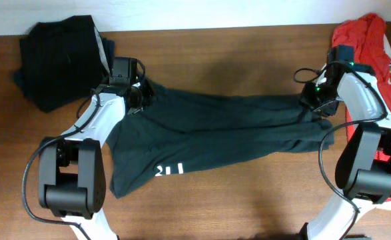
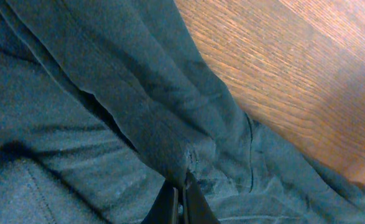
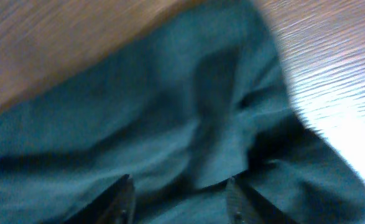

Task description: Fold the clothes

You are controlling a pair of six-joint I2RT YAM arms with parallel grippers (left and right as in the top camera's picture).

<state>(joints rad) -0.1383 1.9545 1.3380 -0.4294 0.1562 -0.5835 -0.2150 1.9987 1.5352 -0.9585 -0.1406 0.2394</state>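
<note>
Overhead view: the wooden bench point(image 1: 235, 207) fills pretty much the whole shot. Stretched across the middle of it is the dark T-shirt point(image 1: 222, 127), pulled long from left to right. It's wide and rumpled at the left end and bunched narrow toward the right edge, and a bit of white lettering point(image 1: 168, 169) peeks out on the side facing the near edge.

Next biggest is the black pile point(image 1: 58, 60) of folded stuff in the far left corner, just beside the T-shirt's left end. The red shirt point(image 1: 365, 40) is crumpled in the far right corner and runs down along the right edge, partly hidden behind the right arm.

The left gripper point(image 1: 140, 95) sits on the T-shirt's far left end. On the left wrist cam point(image 2: 181, 190) its jaws are pressed together, pinching a ridge of the fabric.

The right gripper point(image 1: 317, 100) is at the narrow right end. The right wrist cam point(image 3: 180, 182) is blurry, but the fingers point(image 3: 121, 199) are clearly spread apart with the dark cloth lying loose between them
</note>
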